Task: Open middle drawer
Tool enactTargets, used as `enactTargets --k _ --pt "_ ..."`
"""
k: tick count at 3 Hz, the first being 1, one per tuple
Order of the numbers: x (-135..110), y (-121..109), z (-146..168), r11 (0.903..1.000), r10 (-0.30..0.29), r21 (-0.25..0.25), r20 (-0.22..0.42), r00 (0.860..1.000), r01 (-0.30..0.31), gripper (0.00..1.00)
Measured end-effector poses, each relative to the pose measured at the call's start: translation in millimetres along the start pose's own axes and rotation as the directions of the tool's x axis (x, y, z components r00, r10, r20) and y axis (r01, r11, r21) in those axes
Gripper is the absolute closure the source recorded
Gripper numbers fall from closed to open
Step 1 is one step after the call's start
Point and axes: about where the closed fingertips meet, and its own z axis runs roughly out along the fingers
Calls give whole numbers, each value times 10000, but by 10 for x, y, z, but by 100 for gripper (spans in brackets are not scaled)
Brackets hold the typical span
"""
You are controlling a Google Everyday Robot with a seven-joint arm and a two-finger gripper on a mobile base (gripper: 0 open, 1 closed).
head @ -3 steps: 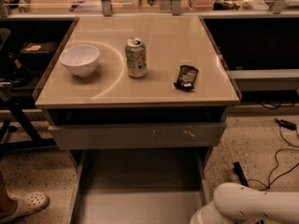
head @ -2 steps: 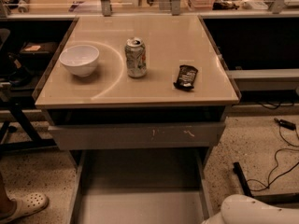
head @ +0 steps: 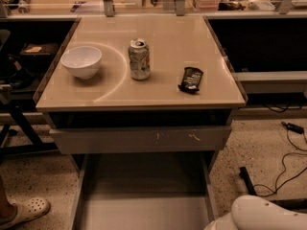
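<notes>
The middle drawer (head: 144,202) stands pulled far out below the tabletop. Its smooth grey inside is bare, and its front lies past the bottom edge of the camera view. Above it is the taller grey front with pale scratch marks (head: 139,139), with a dark gap over it. My gripper is out of view. Only a white rounded part of my arm (head: 264,214) shows, at the bottom right corner beside the drawer's right wall.
On the beige tabletop (head: 144,92) stand a white bowl (head: 81,61), a soda can (head: 139,59) and a dark snack packet (head: 191,79). Cables (head: 288,162) lie on the speckled floor at right. A foot in a white clog (head: 21,211) is at bottom left.
The white arm part has slid a little to the right and lower in the corner. The drawers and tabletop objects have not moved.
</notes>
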Motion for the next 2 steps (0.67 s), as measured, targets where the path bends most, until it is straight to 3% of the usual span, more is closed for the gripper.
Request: enactTargets --k 1,2 --pt "172 21 -707 9930 653 919 1014 9927 -747 0" --pt "702 -12 -1427 9462 1950 2164 2126 9575 -2408 0"
